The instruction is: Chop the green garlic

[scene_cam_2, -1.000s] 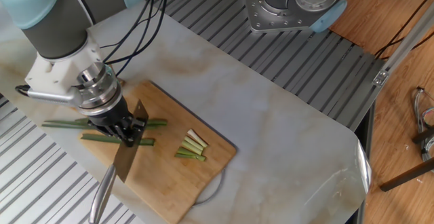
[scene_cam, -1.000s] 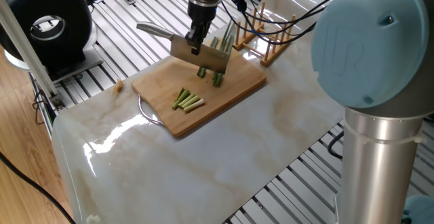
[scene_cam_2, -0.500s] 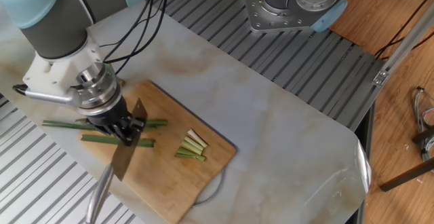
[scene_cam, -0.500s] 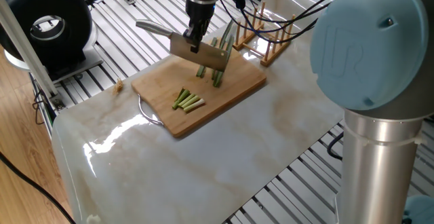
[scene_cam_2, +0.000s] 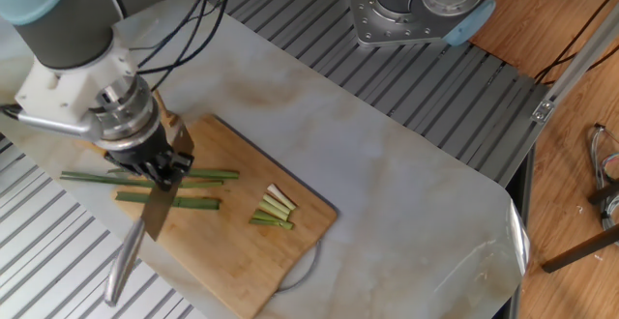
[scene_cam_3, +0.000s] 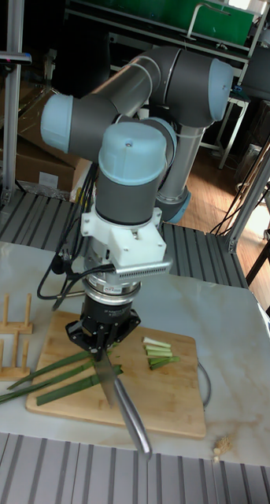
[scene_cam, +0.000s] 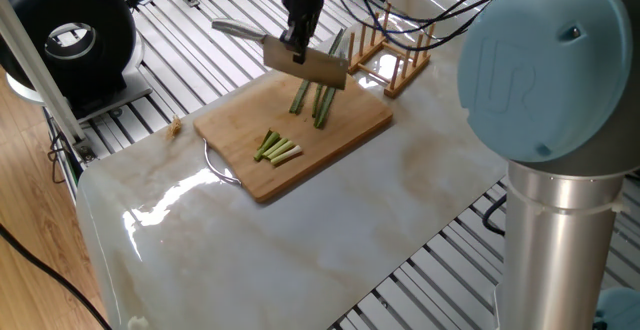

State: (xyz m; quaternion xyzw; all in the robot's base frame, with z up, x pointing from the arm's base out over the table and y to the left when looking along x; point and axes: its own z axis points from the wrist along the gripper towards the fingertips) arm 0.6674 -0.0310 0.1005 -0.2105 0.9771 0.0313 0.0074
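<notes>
One fixed view: the pincer (scene_cam: 297, 48) is clenched on the spine of a steel cleaver-type knife (scene_cam: 305, 63), broad blade hanging edge-down, handle pointing toward the far-left side of the counter. The blade hangs clear above the rectangular bamboo cutting board (scene_cam: 345, 135), over the long green garlic stalks (scene_cam: 322, 100), which lie side by side near the board's far corner and run off its far edge toward the wooden peg rack (scene_cam: 392, 55). The blade is held crosswise to the stalks, presumably so that a straight descent shears them. A small heap of short pale-green cut pieces (scene_cam: 278, 149) sits nearer the board's middle, apart from the stalks.

The other fixed view: the pincer (scene_cam_2: 160, 167) grips the knife (scene_cam_2: 155, 208) with the blade directly above all three stalks (scene_cam_2: 169, 199); whether the edge touches them cannot be told here. The stalks overhang the board's (scene_cam_2: 232, 261) left edge. The cut pieces (scene_cam_2: 273, 209) lie toward the board's right corner, out of the blade's path. The board rests on the marbled white counter (scene_cam_2: 406, 203).

Tall fixed view: the knife (scene_cam_3: 111, 378) points handle-first toward the counter's near edge, keeping the handle clear of the stalks (scene_cam_3: 56, 376). Cut pieces (scene_cam_3: 158, 351) lie to the right.

Judgement: blade raised between strokes; most of the stalk length remains uncut.
</notes>
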